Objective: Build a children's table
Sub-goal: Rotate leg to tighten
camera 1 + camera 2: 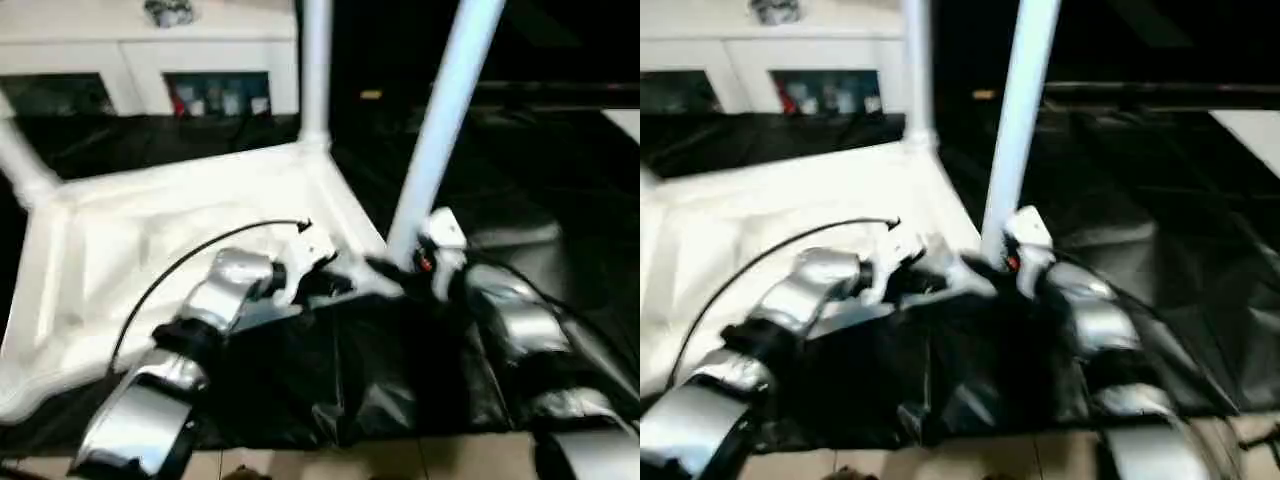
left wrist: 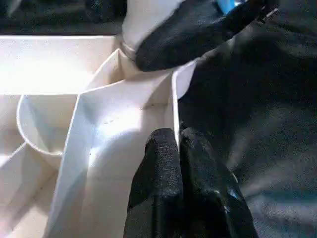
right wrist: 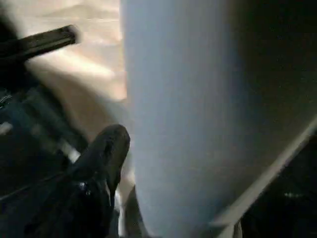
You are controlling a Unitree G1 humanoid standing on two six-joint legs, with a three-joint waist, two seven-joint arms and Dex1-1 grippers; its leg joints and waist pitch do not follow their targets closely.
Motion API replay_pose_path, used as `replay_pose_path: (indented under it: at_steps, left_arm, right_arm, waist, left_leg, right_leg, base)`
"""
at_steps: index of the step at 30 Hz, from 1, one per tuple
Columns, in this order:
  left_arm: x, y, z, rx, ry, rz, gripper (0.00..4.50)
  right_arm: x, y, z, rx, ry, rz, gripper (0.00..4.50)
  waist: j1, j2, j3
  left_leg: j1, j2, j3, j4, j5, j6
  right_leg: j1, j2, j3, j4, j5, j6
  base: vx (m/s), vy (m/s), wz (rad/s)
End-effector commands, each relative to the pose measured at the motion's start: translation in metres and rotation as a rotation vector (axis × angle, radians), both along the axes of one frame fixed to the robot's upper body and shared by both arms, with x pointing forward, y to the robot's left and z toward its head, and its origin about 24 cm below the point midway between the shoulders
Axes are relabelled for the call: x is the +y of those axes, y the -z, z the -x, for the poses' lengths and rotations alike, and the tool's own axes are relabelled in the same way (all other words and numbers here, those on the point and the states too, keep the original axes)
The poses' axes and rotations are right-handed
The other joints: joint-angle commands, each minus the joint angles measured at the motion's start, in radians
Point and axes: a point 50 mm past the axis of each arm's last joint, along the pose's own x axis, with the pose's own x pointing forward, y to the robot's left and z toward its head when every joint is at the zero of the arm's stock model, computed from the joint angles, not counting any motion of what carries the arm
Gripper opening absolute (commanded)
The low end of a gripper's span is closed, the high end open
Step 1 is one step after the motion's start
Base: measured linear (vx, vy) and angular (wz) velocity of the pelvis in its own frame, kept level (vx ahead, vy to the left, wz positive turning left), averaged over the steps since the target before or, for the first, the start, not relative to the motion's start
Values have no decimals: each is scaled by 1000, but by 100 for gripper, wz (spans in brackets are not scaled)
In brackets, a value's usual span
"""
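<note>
On the near edge: a strip of pale floor point(image 1: 330, 462) shows below the black-covered worktop point(image 1: 560, 200), whose cover lies wrinkled and glossy under the two silver forearms.
Left end effector point(image 2: 177, 148): its two black fingers are pinched together on the thin raised rim point(image 2: 174, 106) of the children's table top point(image 1: 150, 260), one finger inside the rim and one outside, at the near right corner.
Right end effector point(image 1: 395, 272): at the foot of the nearest leg point(image 1: 440, 130), one black finger point(image 3: 101, 153) lying against the tube; whether the fingers close around it, I cannot tell.
Children's table: upside down on the worktop, ribbed underside up, a round corner socket point(image 2: 42, 129) visible just inside the rim.
Legs: the nearest leg stands tilted at the near right corner; a second leg point(image 1: 316, 70) stands upright at the far right corner; a third leg point(image 1: 20, 160) leans out at the far left corner.
Cable: a thin black cable point(image 1: 200, 250) arcs over the left forearm.
Far side of the room: a low white cabinet point(image 1: 150, 50) with open compartments holding small coloured items, too blurred to name.
</note>
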Motion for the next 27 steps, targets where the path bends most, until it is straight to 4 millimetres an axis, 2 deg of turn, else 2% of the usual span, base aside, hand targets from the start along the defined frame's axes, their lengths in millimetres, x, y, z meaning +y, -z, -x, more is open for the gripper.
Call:
replay_pose_path:
  at_steps: [1, 4, 6, 7, 8, 9, 10, 11, 12, 14, 20, 24, 27]
  left_arm:
    - [-11, -15, 1, -56, 91, 54, 0]
    - [-5, -14, 2, -46, 112, 43, 0]
    - [0, -14, 3, -27, 132, 36, 0]
    - [3, -14, 3, -19, 143, 31, 0]
    - [4, -14, 4, -14, 148, 29, 0]
    - [6, -14, 4, -10, 151, 29, 0]
    - [9, -15, 2, -10, 150, 23, 0]
    - [10, -15, 2, -10, 150, 23, 0]
    - [11, -16, 2, -8, 150, 22, 0]
    - [12, -16, 2, -7, 153, 15, 0]
    - [13, -14, 2, -3, 146, 20, 0]
    - [10, -12, 2, -9, 126, 23, 0]
    - [2, -12, -2, -35, 53, 26, 0]
  right_arm:
    - [13, 21, 22, 130, -206, 18, 313]
    - [7, 20, 28, 156, -275, 23, 313]
    - [3, 19, 35, 195, -343, 23, 313]
    - [2, 19, 38, 219, -380, 25, 313]
    - [1, 20, 40, 234, -399, 24, 313]
    - [1, 20, 42, 245, -410, 22, 299]
    - [2, 20, 44, 260, -433, 16, 299]
    - [2, 20, 44, 260, -434, 16, 280]
    - [3, 21, 44, 261, -438, 16, 280]
    - [2, 21, 45, 264, -443, 19, 259]
    - [6, 21, 49, 282, -462, -4, 242]
    - [12, 21, 50, 278, -455, -27, 241]
    - [21, 23, 41, 220, -322, -46, 241]
  waist:
    - [4, -8, -70]
    - [12, -6, -64]
    - [16, -10, -59]
    - [20, -10, -58]
    - [20, -14, -58]
    - [21, -13, -57]
    - [24, -7, -58]
    - [23, -10, -58]
    - [24, -3, -59]
    - [23, -11, -60]
    - [25, -8, -63]
    - [27, -11, -61]
    - [27, -10, -61]
  left_leg:
    - [8, 51, -16, -51, -121, 127]
    - [11, 54, -18, -56, -176, 108]
    - [16, 56, -20, -62, -221, 82]
    - [20, 58, -20, -63, -237, 72]
    - [19, 58, -20, -64, -242, 68]
    - [19, 58, -22, -66, -244, 64]
    - [22, 58, -21, -65, -246, 54]
    - [18, 58, -22, -67, -242, 50]
    - [18, 58, -23, -67, -242, 46]
    - [16, 57, -23, -67, -236, 44]
    - [13, 56, -22, -62, -197, 56]
    - [15, 56, -22, -62, -203, 58]
    - [16, 57, -23, -64, -214, 49]
  right_leg:
    - [56, -79, 49, -49, -24, -275]
    - [55, -80, 47, -61, -138, -257]
    - [52, -81, 48, -71, -244, -232]
    - [49, -82, 49, -74, -277, -223]
    - [48, -83, 49, -74, -288, -221]
    - [48, -84, 49, -75, -299, -219]
    - [45, -85, 51, -77, -299, -216]
    - [47, -84, 50, -75, -295, -214]
    - [47, -85, 50, -74, -291, -214]
    - [49, -84, 50, -73, -277, -215]
    - [52, -84, 49, -65, -214, -230]
    - [51, -85, 49, -68, -241, -221]
    - [50, -85, 49, -71, -268, -214]
  base:
    - [0, 0, 0]
    - [0, 0, 0]
    - [0, 0, 0]
    - [0, 0, 0]
    - [0, 0, 0]
    - [0, 0, 0]
    - [0, 0, 0]
    - [0, 0, 0]
    - [0, 0, 0]
    - [0, 0, 0]
    - [0, 0, 0]
    - [0, 0, 0]
    - [0, 0, 0]
